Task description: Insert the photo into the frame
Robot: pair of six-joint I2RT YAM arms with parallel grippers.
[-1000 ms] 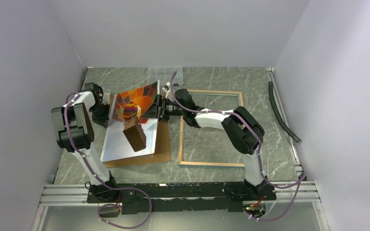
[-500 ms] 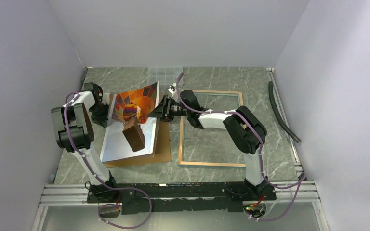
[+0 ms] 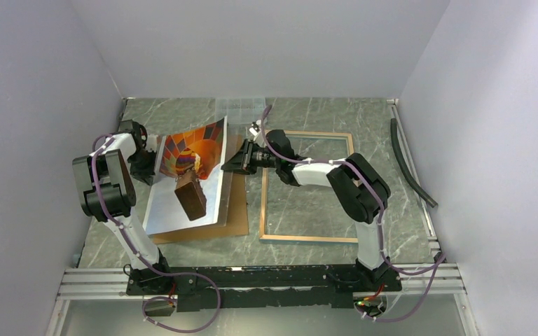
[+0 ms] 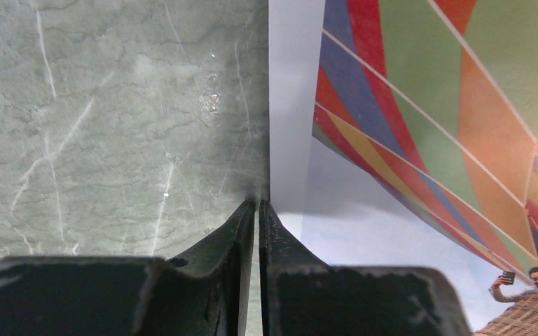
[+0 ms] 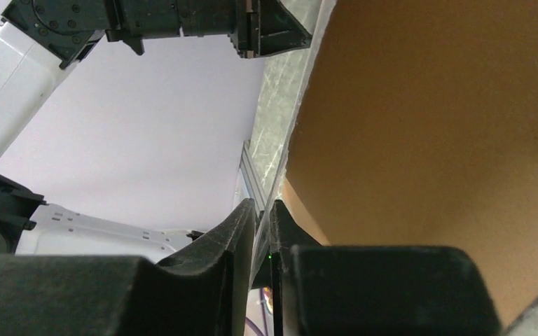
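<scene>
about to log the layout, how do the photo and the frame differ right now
The photo is a solid colourful print; the frame is an open wood-coloured rim with table showing through. The photo curls up at its far end; the frame lies flat. The left gripper is shut beside the photo's edge; no gripper holds the frame. Both are large rectangles.

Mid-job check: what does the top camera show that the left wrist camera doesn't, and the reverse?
Only top: the wood-rimmed rectangular picture frame lying flat, the thin brown backing board, and the right claw at the right edge of the orange-red balloon paper photo. Only left wrist: the left claw shut beside the photo's pale margin. Both: the photo and the grey marble table.
</scene>
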